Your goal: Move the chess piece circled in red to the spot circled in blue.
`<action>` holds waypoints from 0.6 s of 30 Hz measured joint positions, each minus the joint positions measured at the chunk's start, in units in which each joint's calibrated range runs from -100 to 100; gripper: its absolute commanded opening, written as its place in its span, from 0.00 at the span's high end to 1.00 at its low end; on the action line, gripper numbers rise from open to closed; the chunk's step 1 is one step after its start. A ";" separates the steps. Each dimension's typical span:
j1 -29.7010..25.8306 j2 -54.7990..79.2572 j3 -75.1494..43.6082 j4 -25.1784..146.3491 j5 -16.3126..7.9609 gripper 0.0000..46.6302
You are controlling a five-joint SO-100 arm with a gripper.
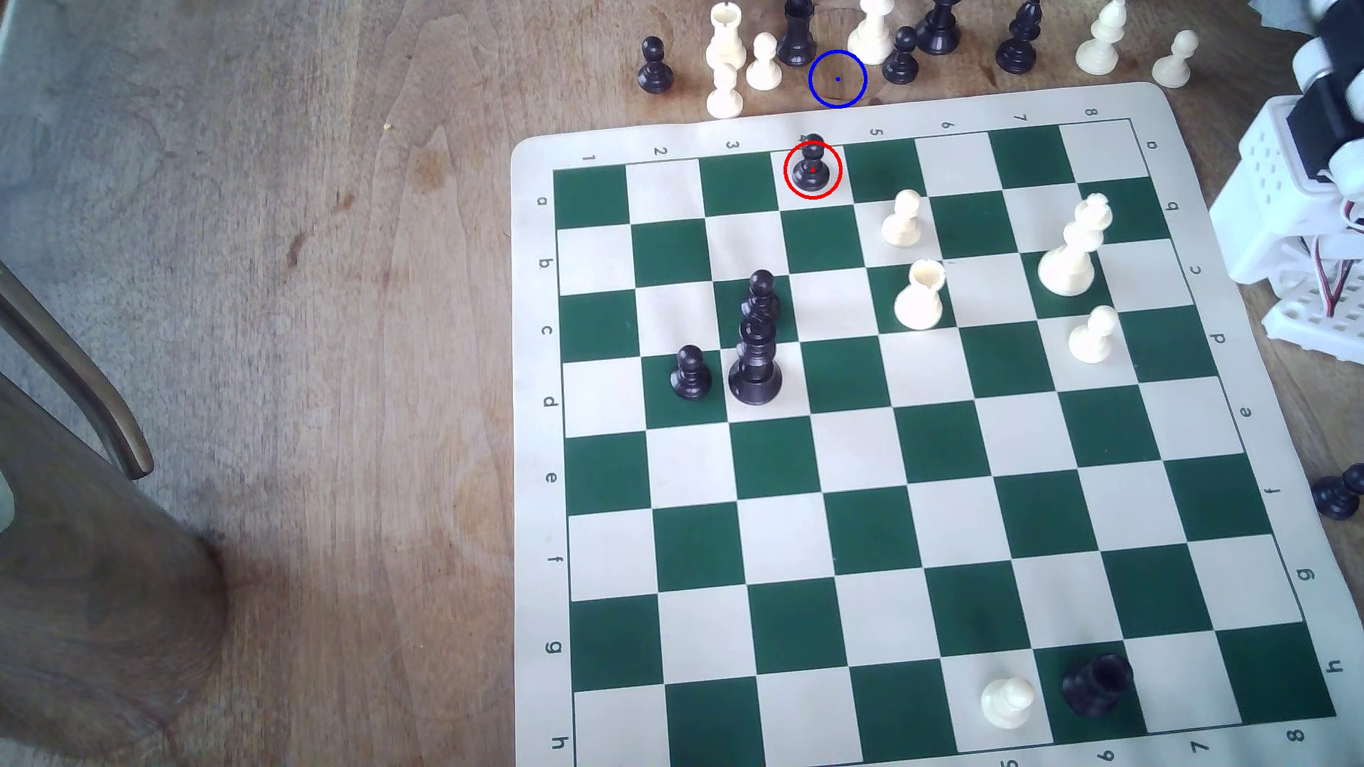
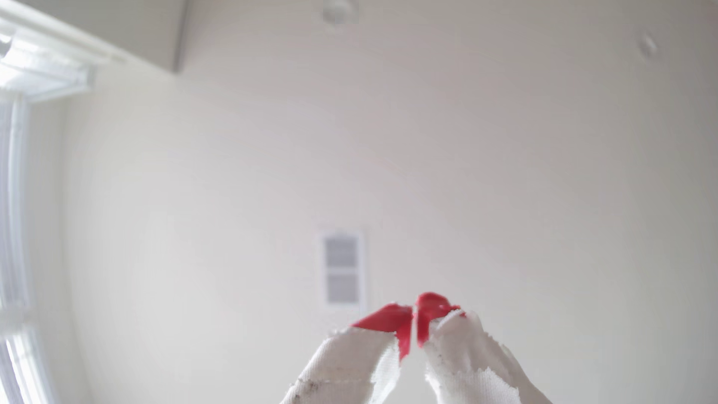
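Observation:
The black pawn [image 1: 812,166] stands upright inside the red circle on a white square at the far edge of the chess board [image 1: 922,457]. The blue-circled spot [image 1: 837,79] is bare brown wood just beyond the board, between a black piece and a white piece. In the wrist view my gripper [image 2: 414,310] points up at a white ceiling, its red-tipped, cloth-wrapped fingers [image 2: 388,318] pressed together with nothing between them. The arm's white base [image 1: 1299,214] sits at the exterior view's right edge, far from the pawn.
A row of captured black and white pieces [image 1: 764,63] crowds the wood around the blue circle. On the board stand a tall black piece [image 1: 756,354], another black pawn [image 1: 690,374], several white pieces [image 1: 919,295] and another black piece [image 1: 1097,684]. A shiny metal container is at the left.

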 measured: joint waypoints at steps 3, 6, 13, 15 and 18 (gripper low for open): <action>-0.07 0.00 -6.06 11.71 -0.20 1.00; -0.07 0.00 -14.73 26.53 -0.20 1.00; 1.55 0.08 -28.20 48.92 -0.10 0.98; 1.99 0.08 -31.09 54.90 0.05 1.00; 3.02 0.08 -32.81 65.02 -0.15 0.99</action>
